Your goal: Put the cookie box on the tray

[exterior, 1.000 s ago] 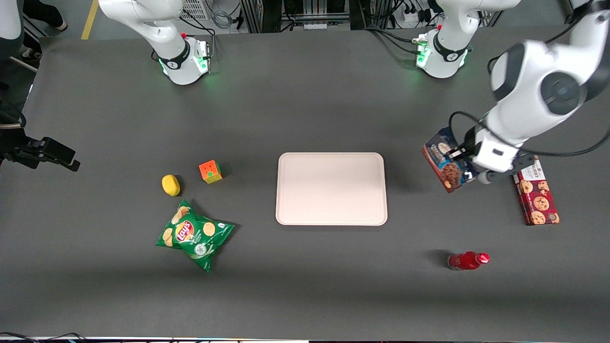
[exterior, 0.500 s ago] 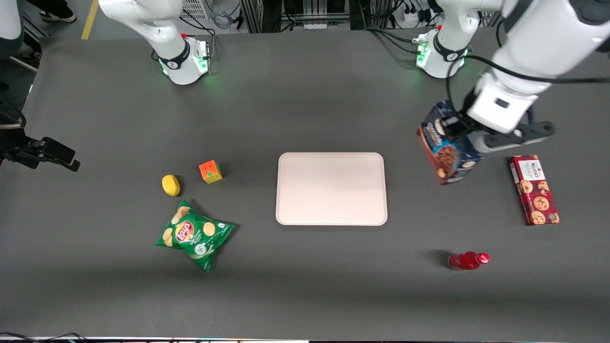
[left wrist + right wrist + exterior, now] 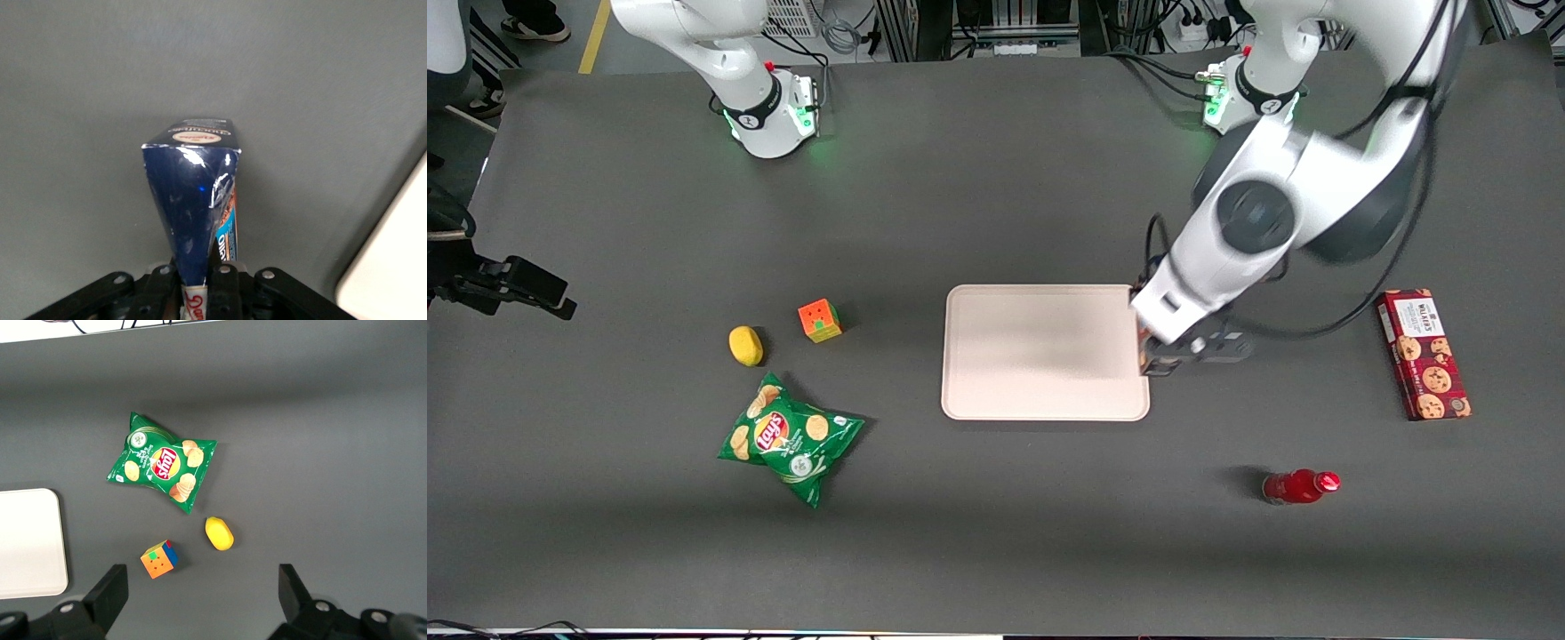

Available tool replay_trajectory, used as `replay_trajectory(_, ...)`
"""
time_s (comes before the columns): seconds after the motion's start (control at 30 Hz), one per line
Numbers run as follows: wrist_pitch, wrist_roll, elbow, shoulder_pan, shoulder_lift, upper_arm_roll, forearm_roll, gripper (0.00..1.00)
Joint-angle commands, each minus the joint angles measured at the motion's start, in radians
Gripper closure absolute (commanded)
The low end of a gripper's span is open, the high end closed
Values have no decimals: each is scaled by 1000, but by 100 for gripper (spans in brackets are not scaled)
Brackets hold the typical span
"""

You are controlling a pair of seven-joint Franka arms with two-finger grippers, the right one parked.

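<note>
My left gripper point(image 3: 1158, 354) hangs over the edge of the pale cream-pink tray point(image 3: 1040, 351) at the working arm's end, and the arm hides most of what it holds. Only a thin brown-orange sliver of the cookie box point(image 3: 1141, 343) shows there. In the left wrist view the gripper point(image 3: 197, 272) is shut on the navy-blue cookie box point(image 3: 190, 200), which hangs upright above the grey table. A rounded corner of the tray point(image 3: 393, 267) lies beside it.
A red Walkers box point(image 3: 1423, 354) lies toward the working arm's end, with a red bottle point(image 3: 1298, 485) nearer the camera. Toward the parked arm's end lie a green Lay's bag point(image 3: 789, 437), a yellow lemon point(image 3: 745, 345) and a colour cube point(image 3: 820, 320).
The gripper has carried the cookie box up from beside the red Walkers box and sideways to the tray's edge. Everything else has stayed put.
</note>
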Motion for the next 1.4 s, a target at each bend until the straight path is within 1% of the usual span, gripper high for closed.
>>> replay_trajectory(0.0,63,19,-17,0,73,-18,33,86)
replay_trajectory(0.3,208,23,-92,0,138,-18,64,85)
replay_trajectory(0.43,257,22,-134,0,142,-18,75,83)
replay_trajectory(0.67,292,12,-143,2,161,-16,75,77)
replay_trajectory(0.73,292,12,-143,2,165,-15,76,71)
replay_trajectory(0.87,294,8,-143,2,167,-12,76,67)
replay_trajectory(0.9,294,8,-143,3,170,-10,76,62)
replay_trajectory(0.93,294,8,-142,3,170,-10,76,49)
replay_trajectory(0.97,294,8,-142,3,172,-10,76,31)
replay_trajectory(1.0,294,9,-142,3,173,-10,76,15)
replay_trajectory(1.07,297,9,-139,3,178,-9,78,0)
replay_trajectory(1.23,275,15,-122,8,173,-9,76,0)
replay_trajectory(1.37,237,15,-91,18,144,-7,76,0)
